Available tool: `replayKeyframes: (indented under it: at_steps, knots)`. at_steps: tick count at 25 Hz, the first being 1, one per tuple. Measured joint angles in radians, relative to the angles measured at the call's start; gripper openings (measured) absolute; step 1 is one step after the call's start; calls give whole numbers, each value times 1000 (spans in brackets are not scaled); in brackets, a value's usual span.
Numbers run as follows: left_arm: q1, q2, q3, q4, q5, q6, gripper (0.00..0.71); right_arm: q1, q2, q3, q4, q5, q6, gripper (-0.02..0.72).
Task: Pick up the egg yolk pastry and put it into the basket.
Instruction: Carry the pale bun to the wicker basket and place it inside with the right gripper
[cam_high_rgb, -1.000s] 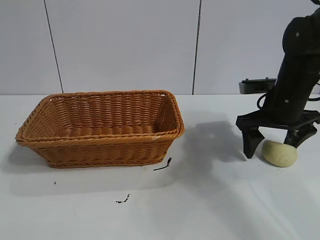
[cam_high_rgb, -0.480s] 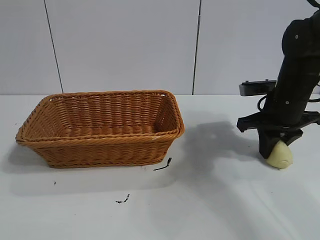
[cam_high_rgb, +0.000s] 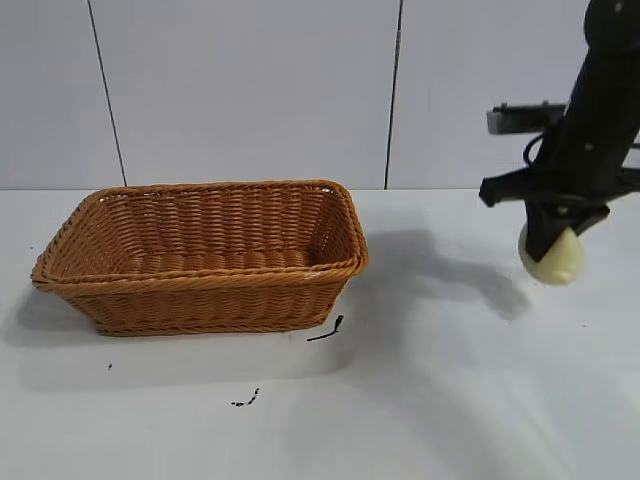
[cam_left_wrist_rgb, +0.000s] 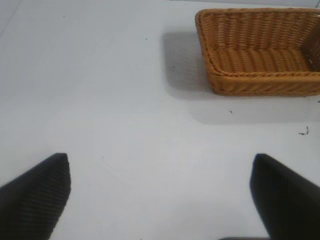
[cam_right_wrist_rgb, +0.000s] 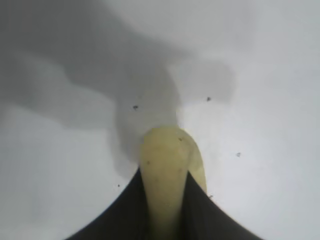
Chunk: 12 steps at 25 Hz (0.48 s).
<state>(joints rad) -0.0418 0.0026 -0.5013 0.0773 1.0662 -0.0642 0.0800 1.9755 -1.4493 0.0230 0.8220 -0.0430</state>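
My right gripper is shut on the pale yellow egg yolk pastry and holds it in the air at the table's right side, well right of the basket. In the right wrist view the pastry sits squeezed between the two black fingers, above its shadow on the table. The orange-brown wicker basket stands at the left of the table and is empty. It also shows in the left wrist view. My left gripper is open and empty over bare table, apart from the basket.
A small black scrap lies by the basket's near right corner, and another lies nearer the front. The white table is bare between the basket and the right arm. A panelled wall stands behind.
My right gripper closed on the pastry where it lay on the table, then rose with it. The pastry now hangs above the surface. The basket has not moved.
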Motion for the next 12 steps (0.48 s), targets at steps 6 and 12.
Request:
replayKeyframes:
  at_steps: [6, 12]
  knots:
    - [0, 0, 0, 0, 0, 0, 696, 0, -18, -209, 0, 118, 0, 60]
    - [0, 0, 0, 0, 0, 0, 696, 48, 4, -378, -5, 150, 0, 60]
